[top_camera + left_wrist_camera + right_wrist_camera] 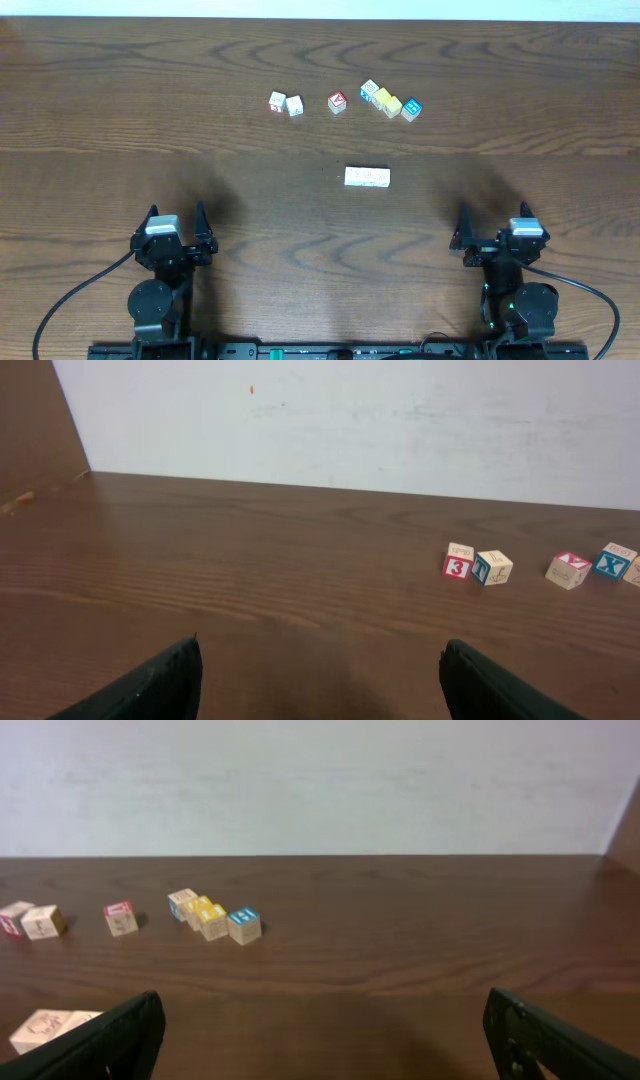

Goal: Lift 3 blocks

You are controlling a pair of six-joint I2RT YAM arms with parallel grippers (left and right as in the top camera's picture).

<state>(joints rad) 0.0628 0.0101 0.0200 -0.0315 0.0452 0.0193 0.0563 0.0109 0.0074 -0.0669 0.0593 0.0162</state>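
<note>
pre-reach, nothing gripped. left gripper (176, 213) and right gripper (493, 214) both spread wide, empty. printed cream wooden cubes (367, 177), seemingly three in a touching row, well ahead, nearer the right. next: straddle row endwise, squeeze, raise.

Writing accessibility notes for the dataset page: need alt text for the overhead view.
Three printed cream wooden cubes lie touching in a row on a dark wood-grain table; farther back sits a scattered line of small cubes with red, blue and yellow faces. The left hand and right hand stand open at the near edge, touching nothing.
</note>
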